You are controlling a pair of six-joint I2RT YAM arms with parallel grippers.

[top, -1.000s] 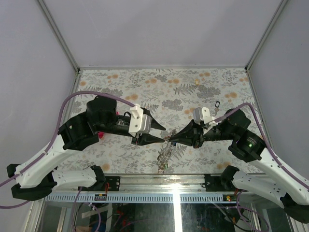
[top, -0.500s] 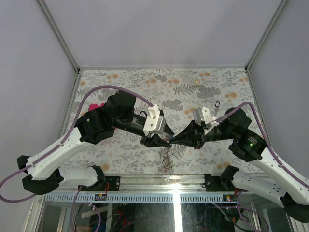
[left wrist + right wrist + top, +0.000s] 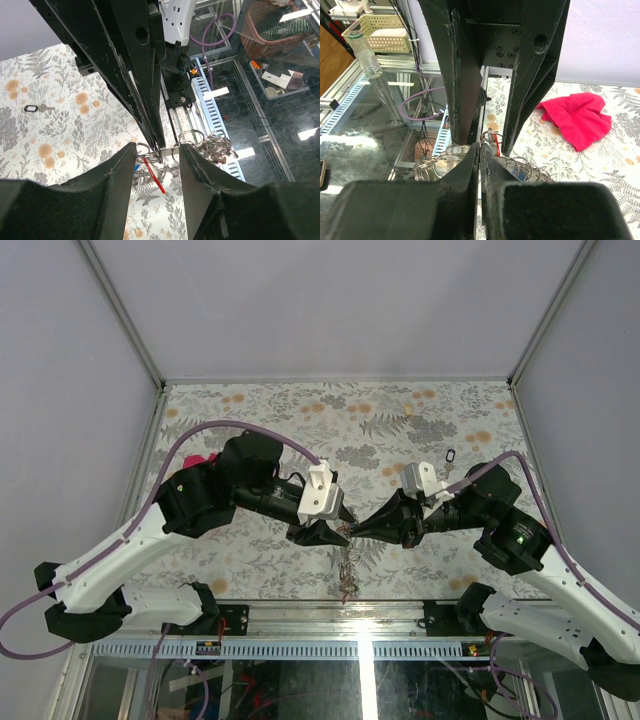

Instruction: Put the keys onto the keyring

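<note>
White floral-print covering lines the desk (image 3: pixel 300 420), with both arms reaching inward to meet above its near edge. Magenta cloth (image 3: pixel 200 460) lies bunched at the left side of the desk, partly hidden behind the left arm. The left pincer (image 3: pixel 343 526) has its jaws apart, straddling the tip of the right pincer (image 3: pixel 357 531); whether its pads touch anything cannot be determined. The right pincer is fully closed, its tips pinching the wire of the keyring (image 3: pixel 347 540), which is held off the desk between the two pincers. The keys (image 3: pixel 346 570) hang below it in a tangled silver cluster. One red-tagged key (image 3: pixel 154 177) sits in the gap between the left jaws. A single black-tagged key (image 3: pixel 449 455) lies on the desk, well apart, behind the right arm.
</note>
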